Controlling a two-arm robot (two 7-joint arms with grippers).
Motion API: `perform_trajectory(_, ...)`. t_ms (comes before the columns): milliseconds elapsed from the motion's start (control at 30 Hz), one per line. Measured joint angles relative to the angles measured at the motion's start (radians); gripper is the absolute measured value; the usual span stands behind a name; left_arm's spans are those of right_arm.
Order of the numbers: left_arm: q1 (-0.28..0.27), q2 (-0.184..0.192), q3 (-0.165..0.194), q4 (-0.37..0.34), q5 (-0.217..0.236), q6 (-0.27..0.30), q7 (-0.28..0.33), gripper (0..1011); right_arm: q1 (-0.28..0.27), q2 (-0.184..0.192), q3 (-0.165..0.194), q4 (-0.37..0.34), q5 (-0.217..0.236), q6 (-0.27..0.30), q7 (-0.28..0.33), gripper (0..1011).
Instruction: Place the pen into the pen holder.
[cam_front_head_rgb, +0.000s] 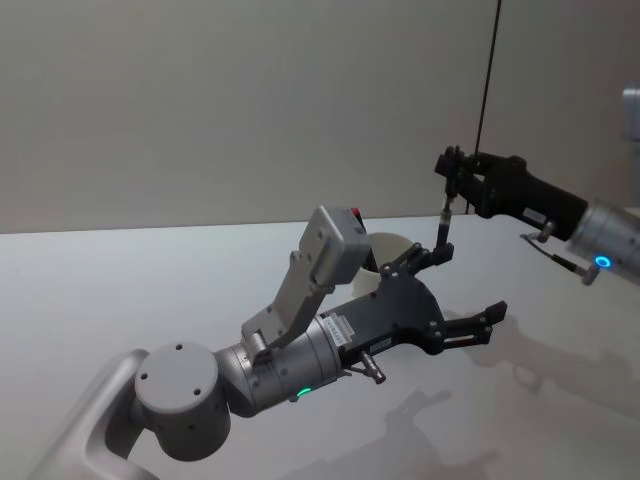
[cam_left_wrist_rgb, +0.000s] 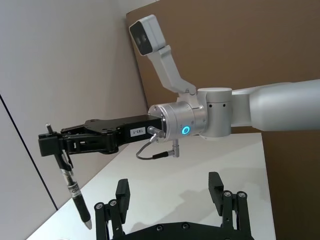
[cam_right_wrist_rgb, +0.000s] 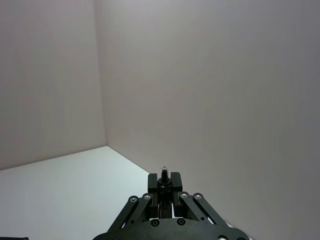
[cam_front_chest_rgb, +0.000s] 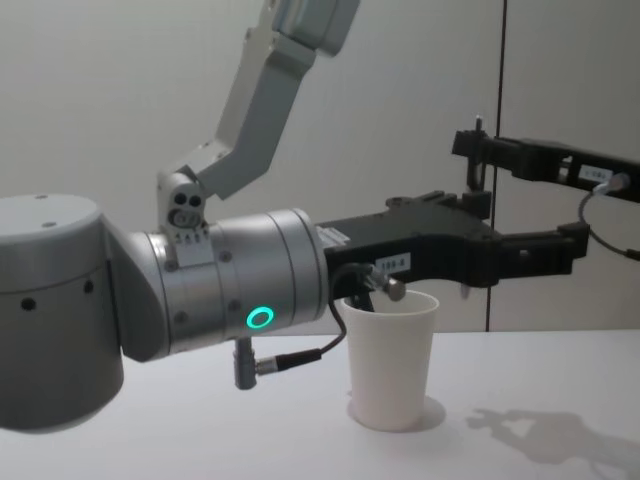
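White table (cam_front_head_rgb: 120, 290) | plain white cup (cam_front_chest_rgb: 390, 355) | right claw (cam_left_wrist_rgb: 52, 145) grips black pen (cam_left_wrist_rgb: 75, 190) | left claw (cam_front_head_rgb: 470, 300) wide

white cup (cam_front_chest_rgb: 391, 355) on pale table (cam_front_chest_rgb: 560, 380)

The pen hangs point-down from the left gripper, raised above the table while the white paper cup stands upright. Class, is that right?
Not quite: the right gripper holds the pen, not the left. The left wrist view shows it shut on the pen's upper end, point down above the table. The cup does stand upright, as the chest view shows; the left gripper is open.
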Motion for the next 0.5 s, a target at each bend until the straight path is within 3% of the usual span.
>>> perform_trajectory(500, 0.0, 0.0, 0.0, 0.0, 0.0, 0.0, 0.0, 1004, 0.098, -0.045, -0.016, 0.187, 0.041, -0.055, 0.079, 153)
